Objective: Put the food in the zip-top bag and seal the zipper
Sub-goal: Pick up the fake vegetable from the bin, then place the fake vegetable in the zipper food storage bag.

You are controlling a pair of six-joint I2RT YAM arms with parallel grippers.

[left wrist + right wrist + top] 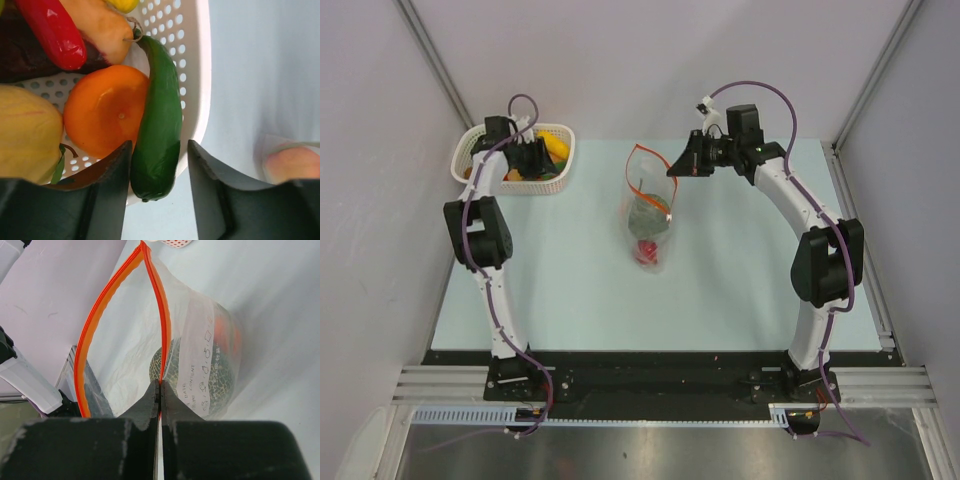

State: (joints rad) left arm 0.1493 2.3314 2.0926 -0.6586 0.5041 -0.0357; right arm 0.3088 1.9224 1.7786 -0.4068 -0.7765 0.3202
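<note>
The zip-top bag (648,215) stands mid-table with its mouth open. Inside it are a green netted toy melon (175,365) and a red piece (647,252). My right gripper (160,390) is shut on one side of the orange-red zipper strip (164,315) and holds the mouth up; it also shows in the top view (676,167). My left gripper (160,165) is open inside the white lattice basket (202,75), its fingers on either side of the tip of a green pepper (160,125). Beside the pepper lie an orange fruit (102,110), a red pepper (52,30) and a yellow piece (25,130).
The basket (563,182) stands at the table's far left corner, close to the left wall. Grey walls enclose the table on the left, the right and the back. A metal rail (860,240) runs along the table's right edge.
</note>
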